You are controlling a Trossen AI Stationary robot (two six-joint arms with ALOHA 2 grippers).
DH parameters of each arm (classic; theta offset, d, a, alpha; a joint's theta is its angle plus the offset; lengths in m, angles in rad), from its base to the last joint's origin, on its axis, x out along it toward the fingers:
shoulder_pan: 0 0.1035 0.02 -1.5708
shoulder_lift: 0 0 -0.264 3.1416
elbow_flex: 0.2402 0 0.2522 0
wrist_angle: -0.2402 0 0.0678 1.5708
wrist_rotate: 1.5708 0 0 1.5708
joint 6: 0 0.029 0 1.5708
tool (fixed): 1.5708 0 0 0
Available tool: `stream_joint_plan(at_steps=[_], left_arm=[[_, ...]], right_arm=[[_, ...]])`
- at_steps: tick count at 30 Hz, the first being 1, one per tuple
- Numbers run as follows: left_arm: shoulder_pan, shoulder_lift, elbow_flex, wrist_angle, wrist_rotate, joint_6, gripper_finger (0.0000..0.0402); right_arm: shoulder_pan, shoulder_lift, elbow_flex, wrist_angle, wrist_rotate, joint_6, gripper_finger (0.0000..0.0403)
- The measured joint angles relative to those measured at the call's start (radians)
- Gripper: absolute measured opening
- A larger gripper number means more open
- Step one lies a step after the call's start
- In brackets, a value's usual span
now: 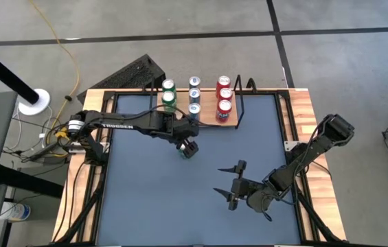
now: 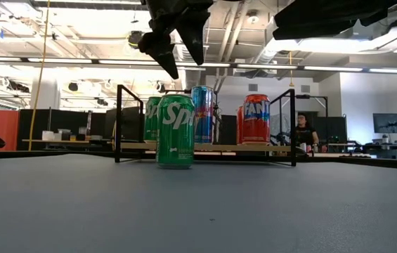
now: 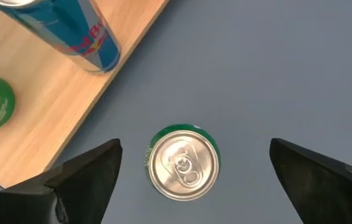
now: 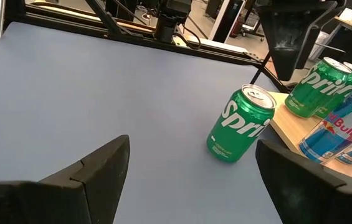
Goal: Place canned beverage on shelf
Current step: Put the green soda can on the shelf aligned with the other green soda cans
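Green Sprite can (image 3: pixel 182 163): upright on the dark grey table (image 1: pixel 180 206), just off the front edge of the shelf (image 1: pixel 211 116) and not on it. My left gripper (image 1: pixel 188 147) hangs directly above the can, fingers (image 3: pixel 82 180) spread as wide as they go, one on each side of the lid and well clear of it; I have hold of nothing. In the low view my fingertips (image 2: pixel 173 53) sit above the can's top with open air between.

Shelf: a light-wood board with black wire end frames at the table's far edge. It carries two green cans (image 1: pixel 169 95) on its left, three slim blue cans (image 1: pixel 194 95) in the middle row, and three red cans (image 1: pixel 224 95) on the right.

My right gripper (image 1: pixel 233 184) waits over the near right part of the table, well apart from the can, fingers (image 4: pixel 95 174) wide open and empty, facing toward the can and shelf.

A person (image 2: pixel 303 133) sits in the room behind the table.
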Motion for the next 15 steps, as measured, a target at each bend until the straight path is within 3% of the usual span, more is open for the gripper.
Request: stream_joint_plan(at_steps=[15], left_arm=[[0.0,0.002,0.0,-0.011,0.073,-0.047,0.0396]], right_arm=[[0.0,0.0,0.0,0.0,0.0,0.0,0.0344]])
